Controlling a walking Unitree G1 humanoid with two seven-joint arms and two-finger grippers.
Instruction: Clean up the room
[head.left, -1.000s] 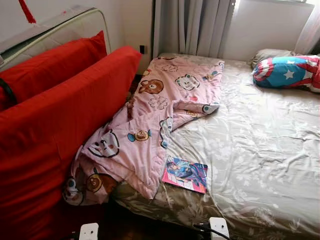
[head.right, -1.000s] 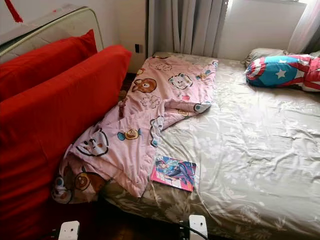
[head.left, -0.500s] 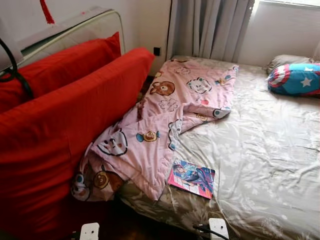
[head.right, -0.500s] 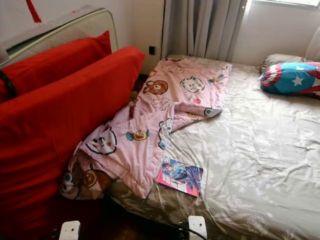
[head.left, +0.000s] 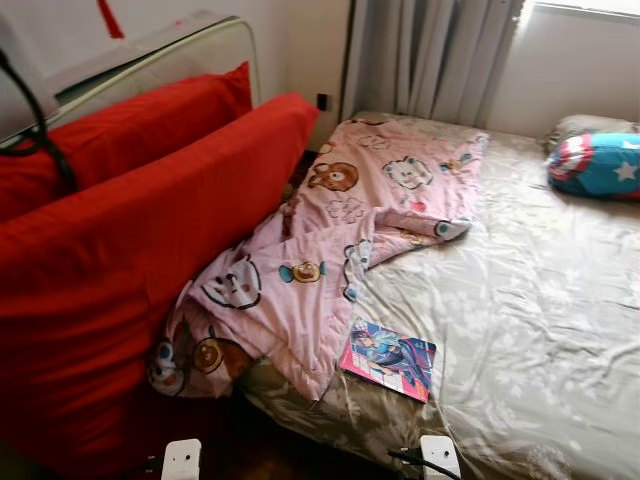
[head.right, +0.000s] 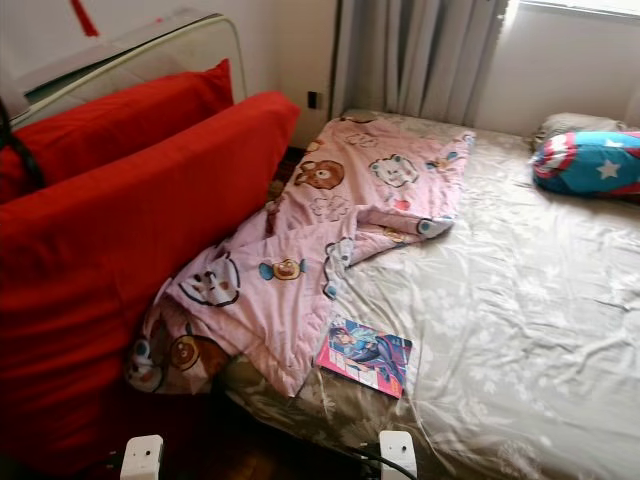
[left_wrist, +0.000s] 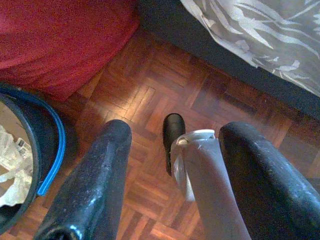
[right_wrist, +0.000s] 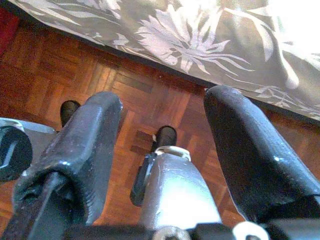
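Both arms hang idle over the parquet (left_wrist: 150, 100); the left gripper (left_wrist: 170, 165) and right gripper (right_wrist: 160, 150) hang with fingers spread, empty; best to approach squarely and first lift the book (head.left: 388, 358) by the bed (head.left: 540, 300) edge, beside the pink blanket (head.left: 330, 250) slumping toward the red cushions (head.left: 130, 250); curtains (head.left: 430, 55) behind.

Pink blanket (head.left: 340, 250) and magazine (head.left: 388, 358) strewn on an unmade bed (head.left: 530, 330).
The cartoon-print blanket lies crumpled, spilling over the bed's near corner against a red cushion (head.left: 130, 280); the magazine lies flat just beside its hem, near the edge.
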